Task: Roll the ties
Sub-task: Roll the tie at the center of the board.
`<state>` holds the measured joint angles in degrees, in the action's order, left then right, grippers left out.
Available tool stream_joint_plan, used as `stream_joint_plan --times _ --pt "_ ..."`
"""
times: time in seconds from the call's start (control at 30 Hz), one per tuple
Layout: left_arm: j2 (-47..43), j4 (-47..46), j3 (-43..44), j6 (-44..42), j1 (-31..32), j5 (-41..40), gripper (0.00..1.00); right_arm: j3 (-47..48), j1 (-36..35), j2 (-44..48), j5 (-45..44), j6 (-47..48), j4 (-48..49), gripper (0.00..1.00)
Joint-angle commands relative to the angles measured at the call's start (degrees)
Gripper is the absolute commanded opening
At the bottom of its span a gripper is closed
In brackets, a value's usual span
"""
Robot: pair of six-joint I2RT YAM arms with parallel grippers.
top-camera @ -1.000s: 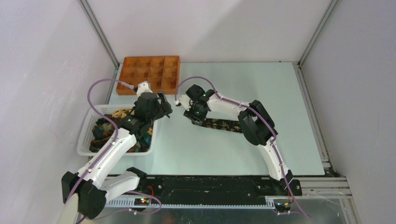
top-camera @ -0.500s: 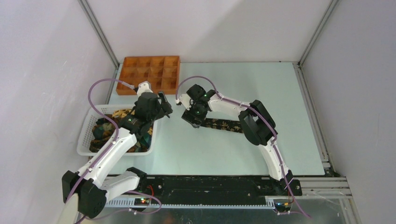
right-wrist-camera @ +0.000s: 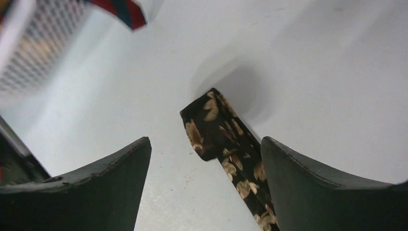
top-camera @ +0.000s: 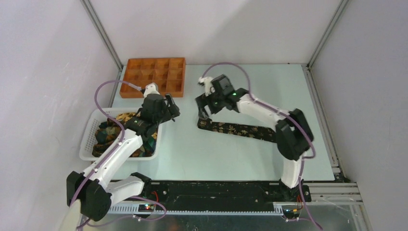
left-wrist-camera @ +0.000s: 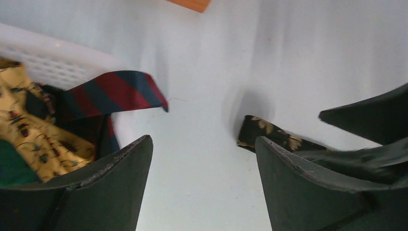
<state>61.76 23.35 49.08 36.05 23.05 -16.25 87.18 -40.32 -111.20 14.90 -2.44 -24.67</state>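
One dark tie (top-camera: 235,129) with a gold leafy print lies stretched flat on the table, its left end slightly folded over. My right gripper (top-camera: 203,109) hovers open just above that end with nothing between its fingers. In the right wrist view the tie (right-wrist-camera: 226,139) runs between the gripper's (right-wrist-camera: 204,144) spread fingers, nearer the right one. My left gripper (top-camera: 174,109) is open and empty over bare table beside the basket. In the left wrist view the tie's end (left-wrist-camera: 262,131) lies just beyond my left gripper's (left-wrist-camera: 203,142) right finger.
A white mesh basket (top-camera: 87,139) at the left holds more ties, among them a yellow one (left-wrist-camera: 29,130). A red-and-navy striped tie (left-wrist-camera: 120,91) hangs over its rim. An orange compartment tray (top-camera: 154,76) stands at the back left.
My right gripper has opened, let go of the tie's end and pulled up. The tie now lies in fuller view. The left arm has barely moved.
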Motion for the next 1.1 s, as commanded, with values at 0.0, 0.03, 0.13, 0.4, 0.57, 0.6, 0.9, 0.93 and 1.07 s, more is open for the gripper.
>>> stream_joint_plan --times 0.0,0.03,0.13,0.4,0.57,0.6,0.9,0.93,1.07 --pt "1.35 -8.23 0.73 1.22 -0.41 7.27 0.84 -6.81 5.5 9.24 0.4 -20.93 9.02 0.84" --pt "2.34 -9.44 0.73 1.48 -0.36 7.98 0.84 -8.95 6.8 10.41 0.53 -24.72 9.37 0.83" --pt "4.96 -11.32 0.78 2.31 -0.37 11.12 0.84 -13.99 8.59 11.77 1.93 -30.93 10.78 0.73" --pt "13.7 -17.5 0.8 4.17 0.97 19.65 0.83 -19.61 8.57 12.29 4.91 -41.14 14.5 0.51" --pt "17.75 -19.76 0.67 4.28 2.28 21.15 0.83 -19.76 7.76 11.33 5.67 -42.84 15.3 0.45" --pt "18.83 -20.35 0.6 4.33 2.51 21.38 0.83 -19.76 7.57 10.86 6.26 -43.4 16.08 0.43" --pt "22.61 -21.64 -0.1 5.07 2.97 20.89 0.83 -19.65 7.26 5.91 7.09 -46.2 20.16 0.32" --pt "22.84 -21.75 -0.3 5.12 2.99 20.97 0.83 -19.62 7.22 5.07 7.08 -46.27 20.39 0.32" --pt "24.23 -22.58 -0.78 5.39 2.97 21.71 0.83 -19.67 7.19 3.45 7.17 -46.72 21.7 0.31"
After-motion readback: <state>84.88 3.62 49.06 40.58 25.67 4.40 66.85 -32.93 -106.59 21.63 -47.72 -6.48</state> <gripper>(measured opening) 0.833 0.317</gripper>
